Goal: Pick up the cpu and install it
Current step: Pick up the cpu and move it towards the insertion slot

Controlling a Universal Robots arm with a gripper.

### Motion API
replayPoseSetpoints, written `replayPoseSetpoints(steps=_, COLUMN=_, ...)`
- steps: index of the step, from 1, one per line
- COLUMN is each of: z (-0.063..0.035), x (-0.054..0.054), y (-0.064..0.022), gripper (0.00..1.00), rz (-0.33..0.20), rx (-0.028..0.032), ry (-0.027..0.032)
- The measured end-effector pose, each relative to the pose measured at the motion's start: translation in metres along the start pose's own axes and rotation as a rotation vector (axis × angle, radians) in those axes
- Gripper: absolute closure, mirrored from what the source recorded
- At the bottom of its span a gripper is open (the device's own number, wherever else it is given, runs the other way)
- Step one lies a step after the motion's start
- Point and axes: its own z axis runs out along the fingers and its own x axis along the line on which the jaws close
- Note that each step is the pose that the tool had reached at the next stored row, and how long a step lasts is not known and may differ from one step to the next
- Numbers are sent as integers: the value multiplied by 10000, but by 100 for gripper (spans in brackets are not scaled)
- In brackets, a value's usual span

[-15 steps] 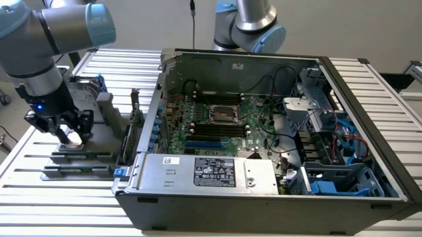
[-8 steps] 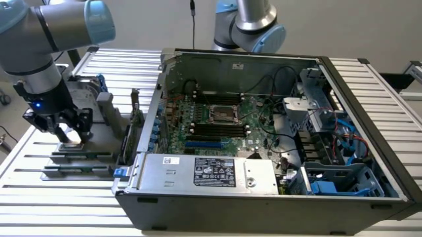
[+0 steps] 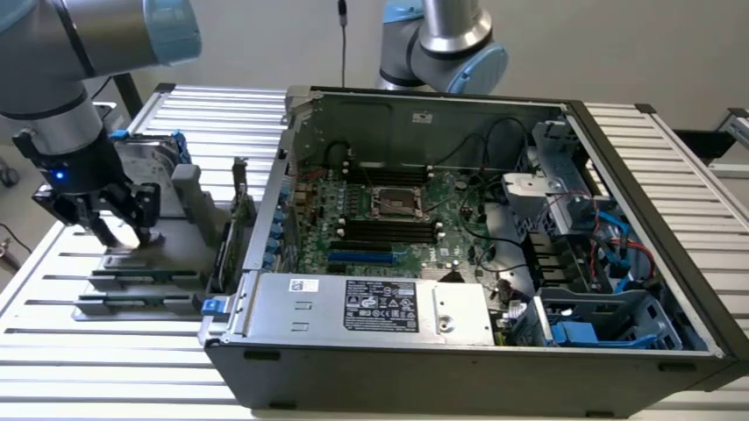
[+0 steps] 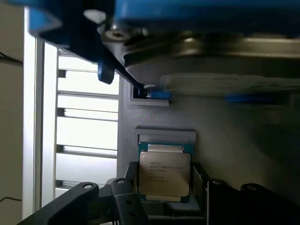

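At the exterior view's left, the arm is reaching down and the gripper (image 3: 114,219) is sitting low over a grey parts holder (image 3: 135,260) on the white slatted table (image 3: 223,114). In the wrist view the cpu (image 4: 164,174) is hanging flat just above a recess of that holder, metal top up, and the dark fingers (image 4: 132,185) are pressing against its two opposite side edges, gripping it while it is just clear of its seat. Several lines of print are showing on the chip's lid, but they are too fine to read.

Just behind the gripper, a silver hard drive (image 3: 150,158) with a blue bracket is crowding the holder. Beside it, a green circuit card (image 3: 240,215) is standing on edge between the holder and the open computer case (image 3: 468,360).

Inside the case, the motherboard (image 3: 433,246) is lying exposed, with the square processor socket (image 3: 395,203) near its middle and dark cables looping around it. Along the near wall, a grey power supply (image 3: 293,307) is carrying a black-and-white label (image 3: 381,305) whose text is unreadable. At the exterior view's right, blue drive caddies (image 3: 580,333) are sitting in the bay. A second robot arm (image 3: 451,44) is hanging behind the case.
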Motion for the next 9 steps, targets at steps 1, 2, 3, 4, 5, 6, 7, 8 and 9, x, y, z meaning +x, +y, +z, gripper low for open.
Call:
replayPoseSetpoints(steps=1, z=-42, x=-1, y=0, gripper=45, rz=1, rx=-1, ry=0)
replayPoseSetpoints(steps=2, z=-86, x=0, y=-1, gripper=45, rz=2, rx=1, ry=3)
replayPoseSetpoints(steps=3, z=-133, x=-1, y=-2, gripper=45, rz=1, rx=-1, ry=1)
replayPoseSetpoints(steps=4, z=-175, x=0, y=-2, gripper=45, rz=1, rx=-1, ry=3)
replayPoseSetpoints(steps=5, z=-222, x=0, y=-4, gripper=45, rz=1, rx=1, ry=7)
replayPoseSetpoints(steps=6, z=-269, x=0, y=-4, gripper=45, rz=1, rx=-1, ry=9)
replayPoseSetpoints(steps=7, z=-314, x=0, y=-5, gripper=45, rz=1, rx=-1, ry=13)
replayPoseSetpoints(steps=8, z=-359, x=0, y=-6, gripper=45, rz=1, rx=-1, ry=16)
replayPoseSetpoints(steps=9, z=-404, x=-2, y=-7, gripper=45, rz=0, rx=-1, ry=19)
